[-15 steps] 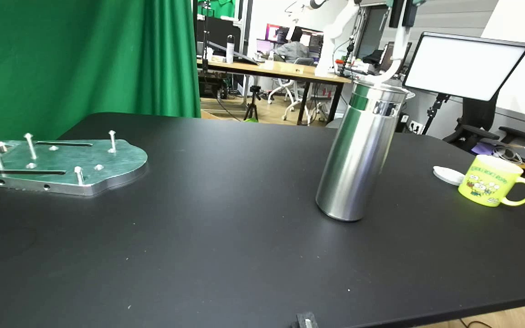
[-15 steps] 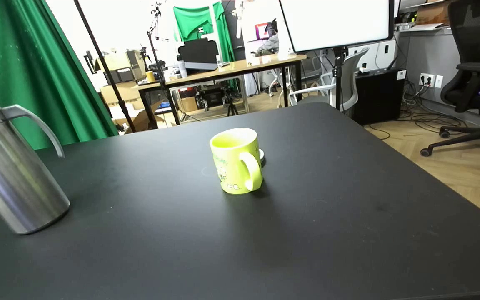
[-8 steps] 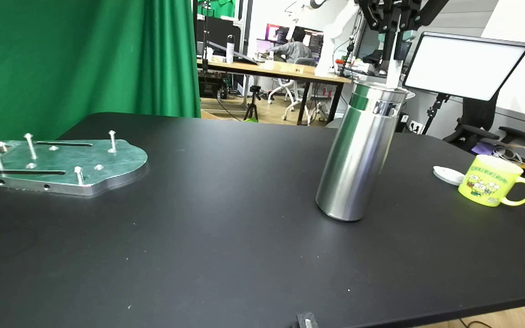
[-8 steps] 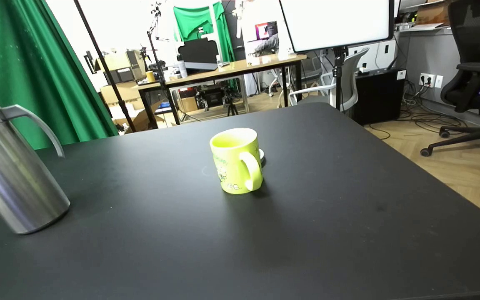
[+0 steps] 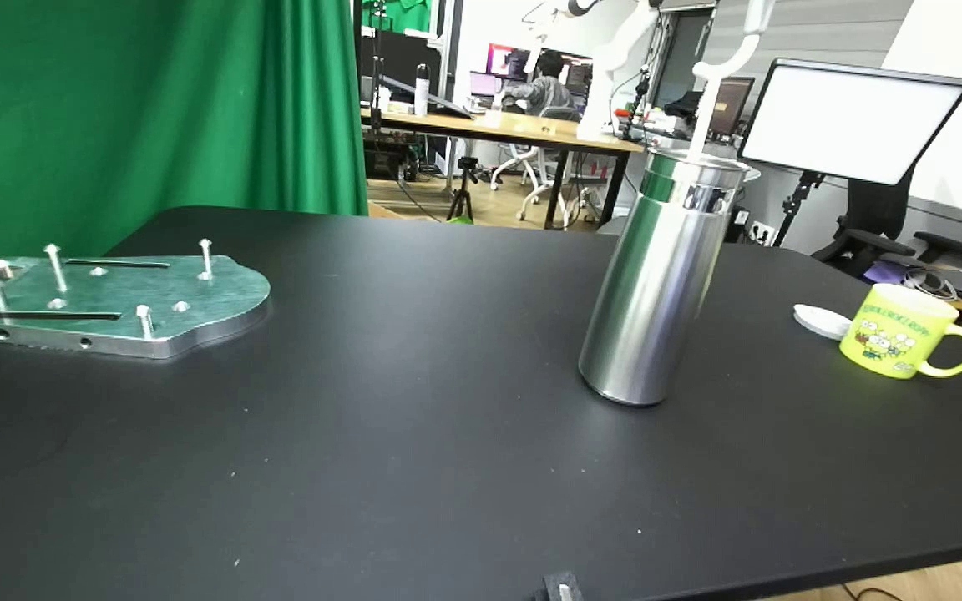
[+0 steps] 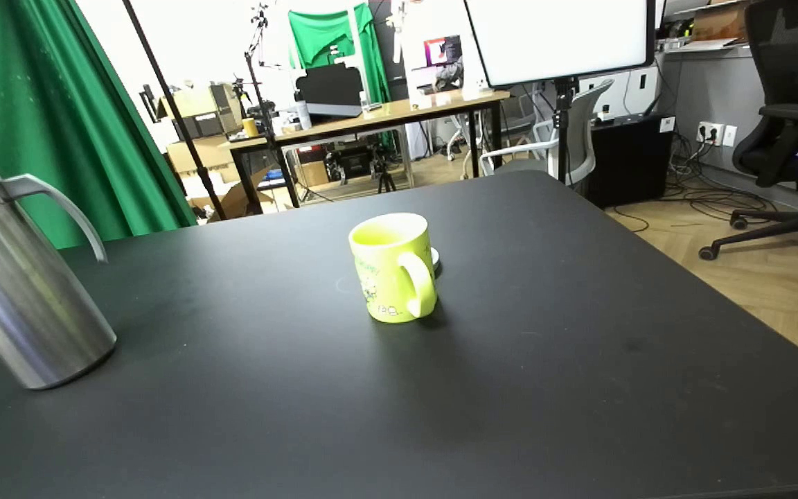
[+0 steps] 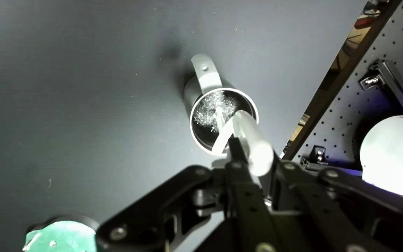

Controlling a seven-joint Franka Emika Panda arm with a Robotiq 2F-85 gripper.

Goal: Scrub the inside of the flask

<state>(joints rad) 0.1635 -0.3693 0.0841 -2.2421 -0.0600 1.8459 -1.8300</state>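
Note:
The flask (image 5: 656,292) is a tall steel cylinder standing on the black table, its mouth open. It also shows in an exterior view at the left edge (image 6: 25,298), with its grey handle (image 6: 59,201). A white brush (image 5: 705,117) with a bent shaft goes down into the flask mouth; its bend is well above the rim. In the wrist view the bristles (image 7: 206,113) show within the flask's rim (image 7: 193,134). My gripper (image 7: 256,154) is shut on the brush's thick white handle (image 7: 254,140), above the flask. The gripper is out of both exterior views.
A yellow-green mug (image 5: 894,330) and a white lid (image 5: 821,321) lie to one side of the flask. A metal plate with upright bolts (image 5: 113,296) lies at the table's far side. A perforated plate (image 7: 331,119) with a white rounded body (image 7: 394,154) stands past the table edge.
The brush went deeper into the flask by half a second ago, with the gripper close above the rim. Now gripper and brush have risen, and the bend is clear of the mouth. The flask has not moved.

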